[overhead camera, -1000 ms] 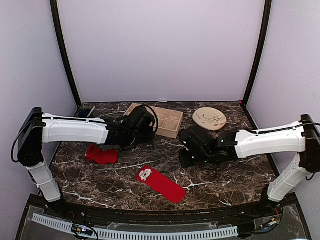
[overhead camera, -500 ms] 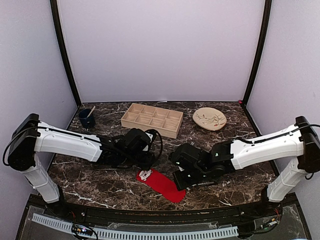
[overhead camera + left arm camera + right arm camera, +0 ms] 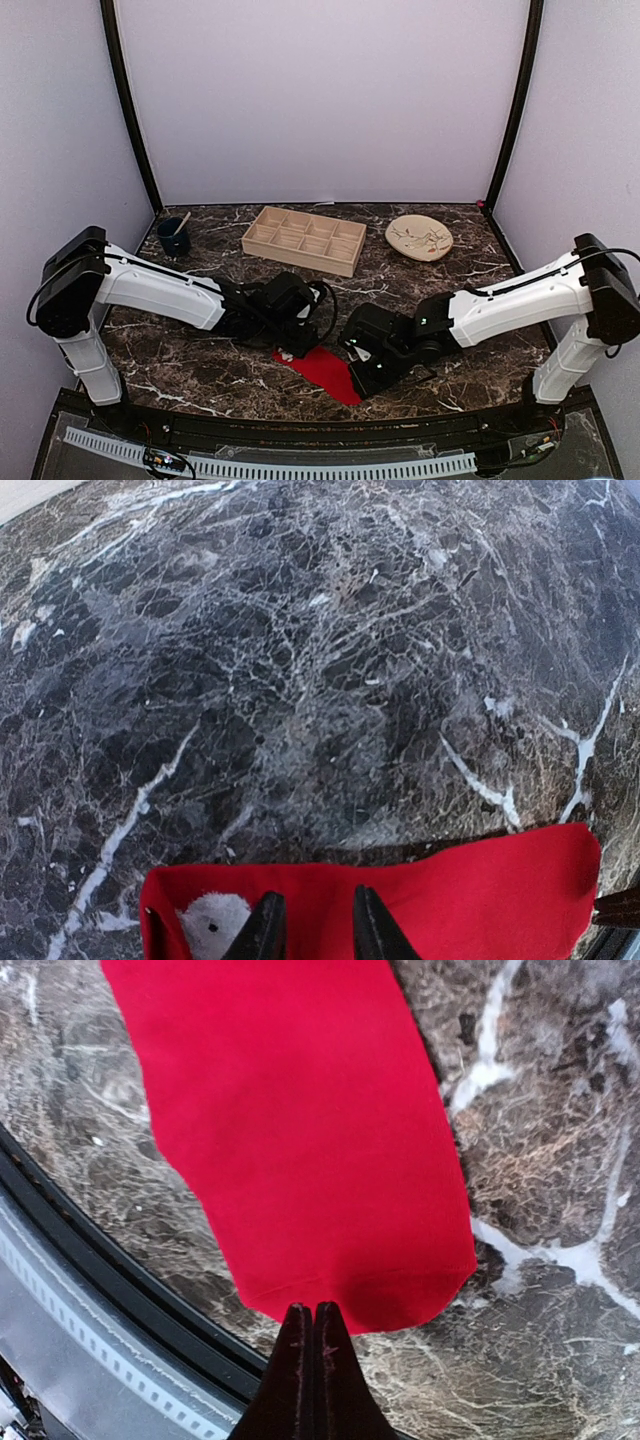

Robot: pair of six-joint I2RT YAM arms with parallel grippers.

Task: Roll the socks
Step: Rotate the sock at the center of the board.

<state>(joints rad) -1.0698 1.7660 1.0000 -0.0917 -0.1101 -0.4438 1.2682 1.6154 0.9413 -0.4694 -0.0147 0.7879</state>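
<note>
Visibly one red sock [image 3: 324,369], left tool [image 3: 314,900] narrowly spread, right tool [image 3: 313,1310] pressed together at its edge

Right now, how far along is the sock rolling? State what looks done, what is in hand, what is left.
Done: nothing rolled; the one sock in view lies flat. In hand: the left fingers sit narrowly apart by its white patch, the right fingers shut at the other end. Left: rolling it, then the second sock, which is out of view.
</note>
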